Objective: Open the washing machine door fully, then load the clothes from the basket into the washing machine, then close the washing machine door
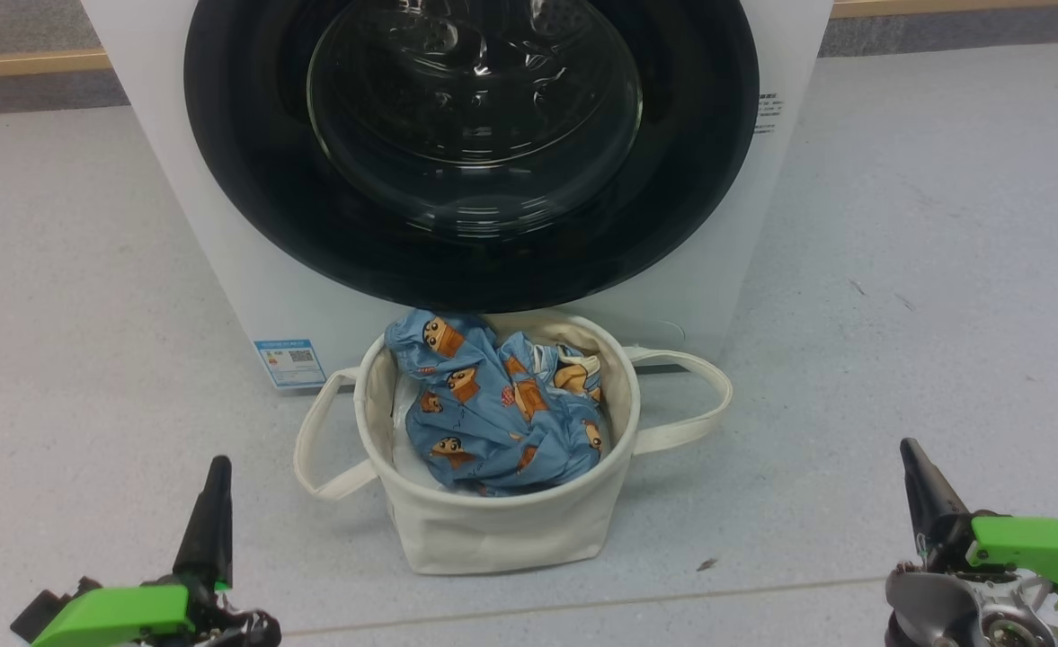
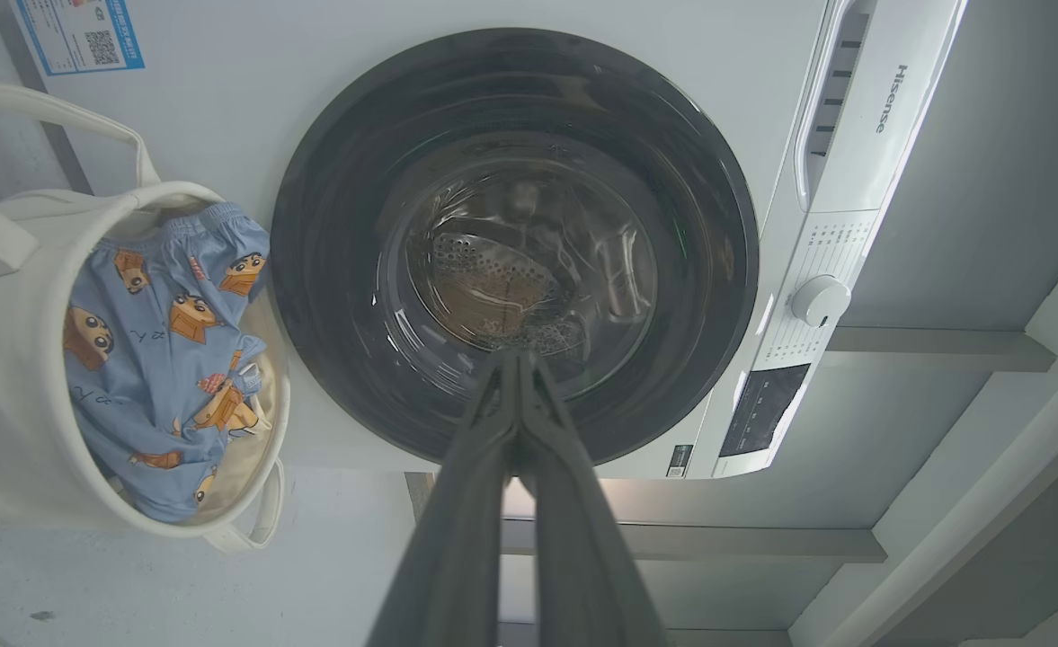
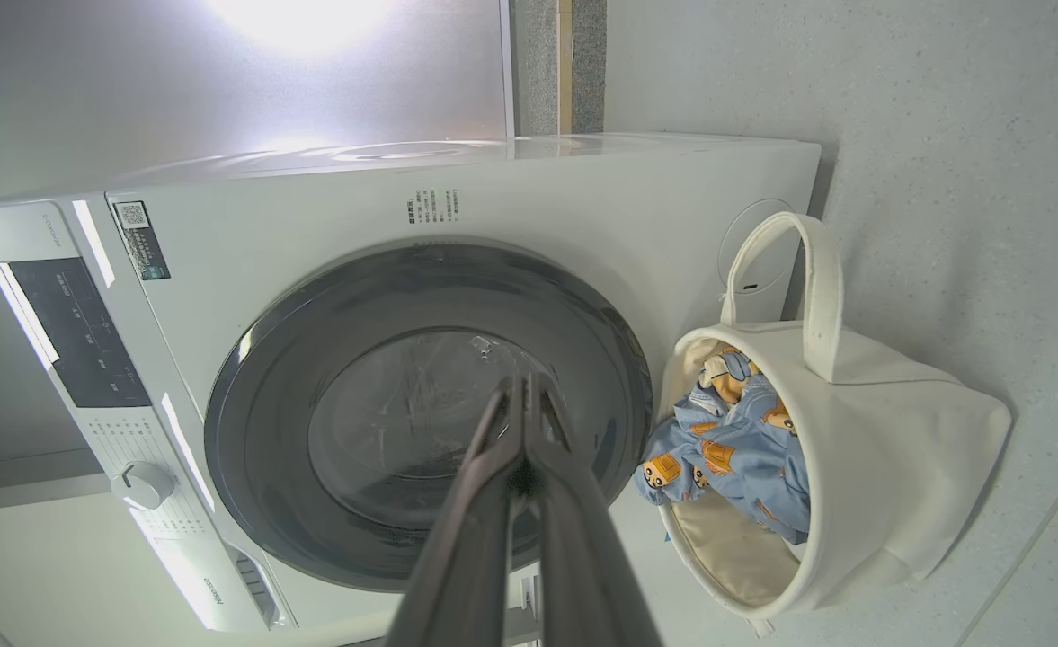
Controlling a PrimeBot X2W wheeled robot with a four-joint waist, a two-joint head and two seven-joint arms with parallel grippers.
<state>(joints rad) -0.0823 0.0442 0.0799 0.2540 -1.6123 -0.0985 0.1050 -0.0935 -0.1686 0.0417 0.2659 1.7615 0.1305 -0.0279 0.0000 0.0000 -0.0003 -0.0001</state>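
Observation:
The white washing machine (image 1: 250, 270) faces me with its round black-rimmed door (image 1: 470, 144) closed flat against the front; the same door (image 2: 511, 243) (image 3: 430, 409) faces both wrist views. In front of it on the floor stands the cream basket (image 1: 493, 521) with the light blue printed clothes (image 1: 493, 404) bunched inside. My left gripper (image 1: 216, 472) rests low at the lower left, fingers together and empty. My right gripper (image 1: 911, 454) sits low at the lower right, also shut and empty. Both are well short of the basket and the door.
Pale grey floor (image 1: 924, 270) spreads on both sides of the machine. The basket's looped strap handles (image 1: 699, 404) lie out to either side. The control panel and dial (image 2: 818, 301) sit at the machine's top. A blue label (image 1: 289, 361) is at its lower corner.

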